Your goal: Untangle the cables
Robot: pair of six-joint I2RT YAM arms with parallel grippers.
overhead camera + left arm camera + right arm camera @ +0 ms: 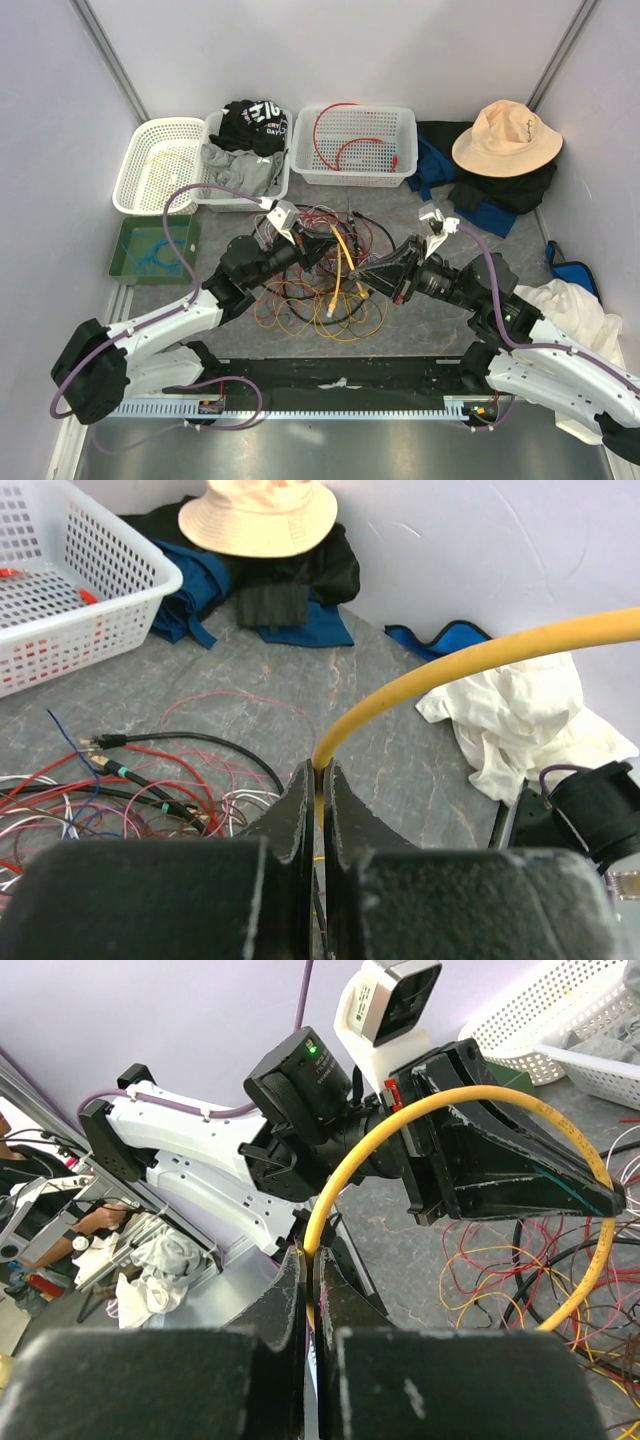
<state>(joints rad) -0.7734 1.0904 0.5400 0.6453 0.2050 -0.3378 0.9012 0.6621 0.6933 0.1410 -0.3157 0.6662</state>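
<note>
1. The yellow cable (480, 657) is pinched between the closed fingers (293, 815) of the left gripper (318, 772).
2. The same cable is clamped by the right gripper (310, 1256).
3. The other cables (300, 305) are heaped on the table (430, 322) between the two grippers.

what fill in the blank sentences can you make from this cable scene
1. The left gripper and the right gripper each pinch a cable coloured ___.
2. The hat sits in the back ___ corner.
3. The wire in the basket is ___.

Missing words: yellow; right; red
</note>
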